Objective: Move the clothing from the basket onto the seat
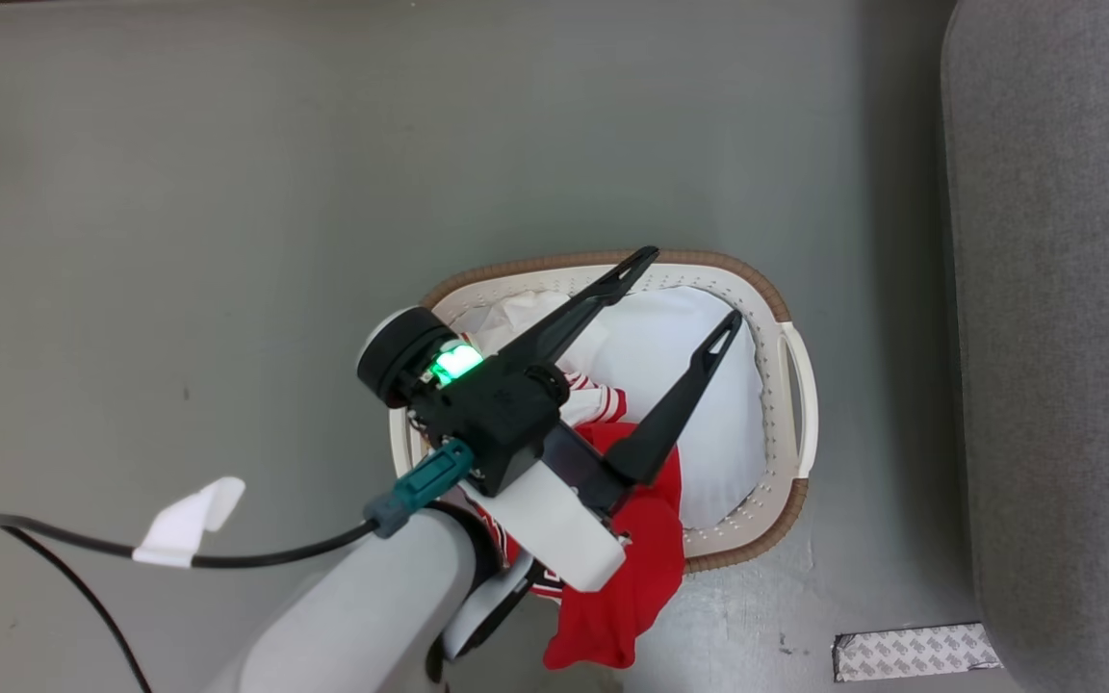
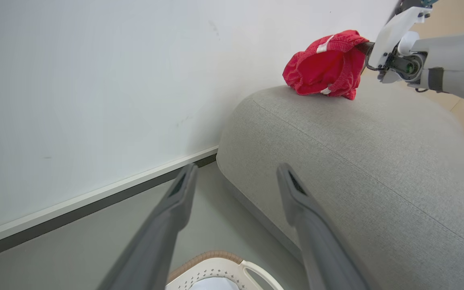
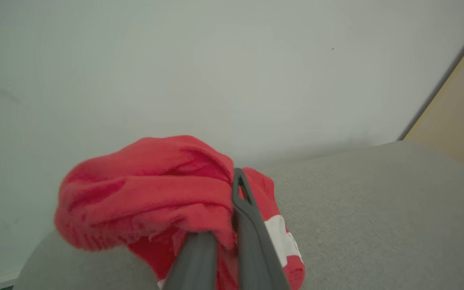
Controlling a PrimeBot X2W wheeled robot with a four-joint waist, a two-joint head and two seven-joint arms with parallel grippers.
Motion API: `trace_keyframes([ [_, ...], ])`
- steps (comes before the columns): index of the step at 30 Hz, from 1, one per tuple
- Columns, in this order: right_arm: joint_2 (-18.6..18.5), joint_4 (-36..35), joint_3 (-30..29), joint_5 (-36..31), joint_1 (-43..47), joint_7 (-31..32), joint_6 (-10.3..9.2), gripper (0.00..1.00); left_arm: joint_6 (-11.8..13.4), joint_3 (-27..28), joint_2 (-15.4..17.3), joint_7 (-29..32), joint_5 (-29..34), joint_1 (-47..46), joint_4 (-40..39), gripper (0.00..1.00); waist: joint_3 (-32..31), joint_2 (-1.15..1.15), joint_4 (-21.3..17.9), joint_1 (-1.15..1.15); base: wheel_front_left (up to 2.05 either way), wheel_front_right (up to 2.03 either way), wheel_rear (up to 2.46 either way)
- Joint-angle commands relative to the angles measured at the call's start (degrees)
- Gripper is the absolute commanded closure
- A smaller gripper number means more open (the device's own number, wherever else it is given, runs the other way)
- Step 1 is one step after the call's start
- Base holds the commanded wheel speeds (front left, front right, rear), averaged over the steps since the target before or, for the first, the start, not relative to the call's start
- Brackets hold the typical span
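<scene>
My left gripper (image 1: 689,289) hangs open above the basket (image 1: 795,385), its two dark fingers spread over the white liner. Red and white clothing (image 1: 627,568) lies at the basket's near end, and a red part droops over the rim onto the floor. In the left wrist view the open left gripper (image 2: 238,179) points over the basket rim (image 2: 212,257) toward the seat (image 2: 357,161). My right gripper (image 3: 232,201) is shut on a red garment (image 3: 151,193) with white stripes, held just above the seat (image 3: 377,209). That garment (image 2: 324,64) hangs bunched at the seat's far top edge.
The seat (image 1: 1055,337) runs along the right side, a narrow strip of grey floor away from the basket. A patch of tape (image 1: 915,650) lies on the floor by its base. A black cable with a white tag (image 1: 189,525) trails at lower left. A white wall (image 2: 95,80) stands behind the seat.
</scene>
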Motion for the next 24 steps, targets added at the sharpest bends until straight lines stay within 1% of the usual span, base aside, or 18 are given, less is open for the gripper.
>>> trace_keyframes([
  [1,0.3,0.9,-3.9,-3.0,1.9,-0.2,-0.13,1.0,0.3,0.3,0.7,0.0,0.2,0.5,0.2,0.0,0.0,0.0,0.1,-0.02,0.0,0.0,0.0],
  [3,1.9,1.6,-7.4,-6.0,3.6,0.3,-0.12,1.0,0.4,0.4,1.2,-0.1,0.0,1.1,0.5,0.0,-0.5,0.0,-0.1,-0.02,0.0,0.0,0.0],
  [5,3.4,1.1,-9.8,-8.9,4.2,0.2,-0.12,0.69,0.6,0.5,1.7,-0.1,-0.3,1.7,0.7,0.0,-1.1,0.0,-0.5,-0.02,0.0,0.0,0.0],
  [6,3.9,0.8,-10.6,-9.9,4.4,-0.1,-0.12,0.53,0.7,0.5,1.9,-0.2,-0.4,2.0,0.8,0.0,-1.6,0.0,-0.7,-0.02,0.0,0.0,0.0],
  [7,4.6,0.5,-11.2,-11.1,4.7,-0.3,-0.13,0.0,0.8,0.6,2.2,-0.2,-0.6,2.2,1.0,0.0,-2.2,0.0,-1.0,-0.02,0.0,0.0,0.0],
  [10,6.5,0.9,-10.6,-14.9,6.4,0.0,-0.13,0.0,1.3,1.1,2.6,-0.7,-1.2,3.3,1.6,0.0,-4.6,0.0,-1.9,-0.02,0.0,0.0,0.0],
  [14,8.7,1.9,-8.3,-17.0,9.7,-0.7,-0.13,0.0,2.0,1.8,2.8,-1.7,-2.4,5.2,2.9,0.0,-9.0,0.0,-3.2,-0.02,0.0,0.0,0.0],
  [18,10.3,1.9,-5.1,-16.5,14.0,-2.6,-0.13,0.0,2.9,2.5,3.3,-3.0,-3.5,7.8,4.3,0.0,-14.0,0.0,-4.2,-0.02,0.0,0.0,0.0],
  [23,12.7,-1.5,-0.7,-12.5,21.3,-3.9,-0.13,0.0,4.4,3.8,3.7,-5.1,-5.3,11.8,6.6,0.0,-20.9,0.0,-4.0,-0.02,0.0,0.0,0.0],
  [24,12.7,-1.5,-0.7,-12.5,21.3,-3.9,-0.13,0.0,4.4,3.8,3.7,-5.1,-5.3,11.8,6.6,0.0,-20.9,0.0,-4.0,-0.02,0.0,0.0,0.0],
])
